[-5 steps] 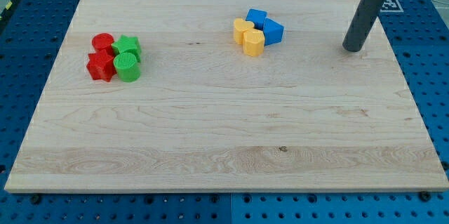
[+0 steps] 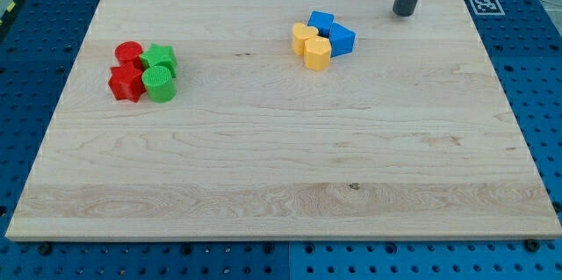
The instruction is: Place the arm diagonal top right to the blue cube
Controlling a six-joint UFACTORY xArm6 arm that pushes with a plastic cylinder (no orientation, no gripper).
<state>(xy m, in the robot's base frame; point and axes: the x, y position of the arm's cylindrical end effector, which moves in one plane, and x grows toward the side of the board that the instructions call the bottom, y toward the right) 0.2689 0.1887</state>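
One rod, without fingers to open or close, is held with my tip (image 2: pixel 404 13) up-right of the blue cube (image 2: pixel 342 40), near but apart, as tasked.

Bare board between tip (image 2: pixel 403 14), blue cube (image 2: pixel 342 40).

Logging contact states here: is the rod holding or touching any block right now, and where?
Nothing is held. My tip stands free on the board, up and to the view's right of the blue cube, touching no block.
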